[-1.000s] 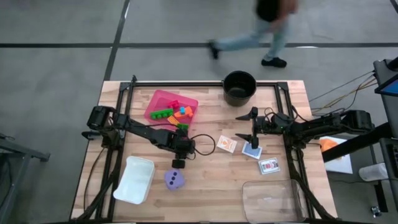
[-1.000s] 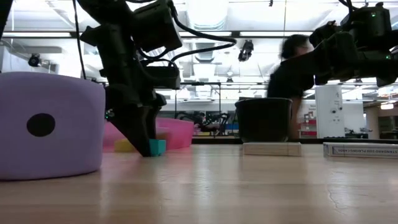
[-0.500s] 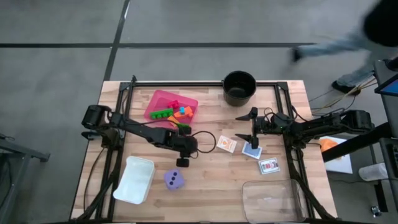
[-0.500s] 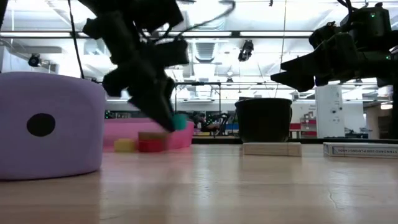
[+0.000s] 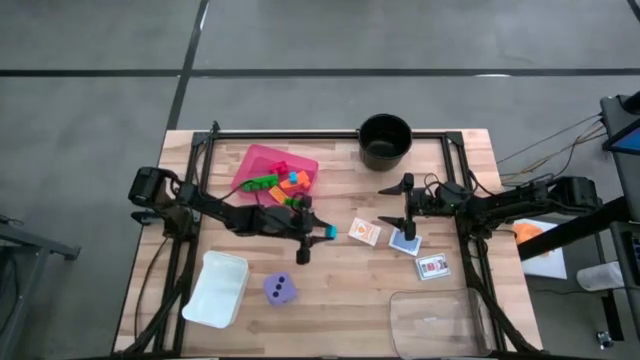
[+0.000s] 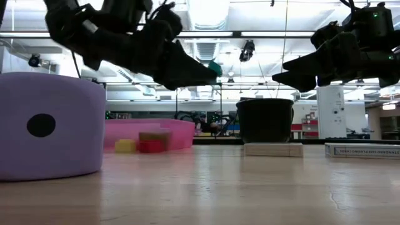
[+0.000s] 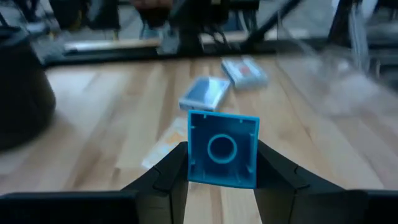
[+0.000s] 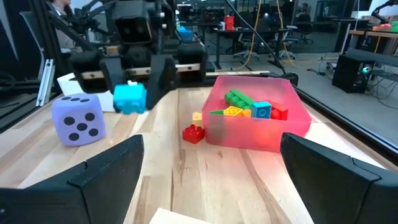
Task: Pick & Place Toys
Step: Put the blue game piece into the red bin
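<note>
My left gripper is shut on a teal brick and hovers above mid-table, pointing toward the right edge. The brick also shows in the low view. The pink tray behind it holds several bricks. A red brick and a yellow one rest on the wood beside the tray. The purple die sits near the front. Orange, blue and white-red cards lie flat right of centre. My right gripper waits open above the cards. My left gripper pinches the teal brick by two opposite side walls between its two fingers, only at their free ends. The fingers run nearly level, coming from the table's left. The brick hangs clear of the table, its hollow underside facing back toward the wrist.
A black round pot stands at the far edge. A white container sits at the front left and a clear one at the front right. Bare wood lies between the die and the cards.
My left gripper has risen from the table with the teal brick, tipping from pointing down to nearly level and swinging toward the right edge. The brick is lifted clear. A person has walked past beyond the far edge and out of view.
</note>
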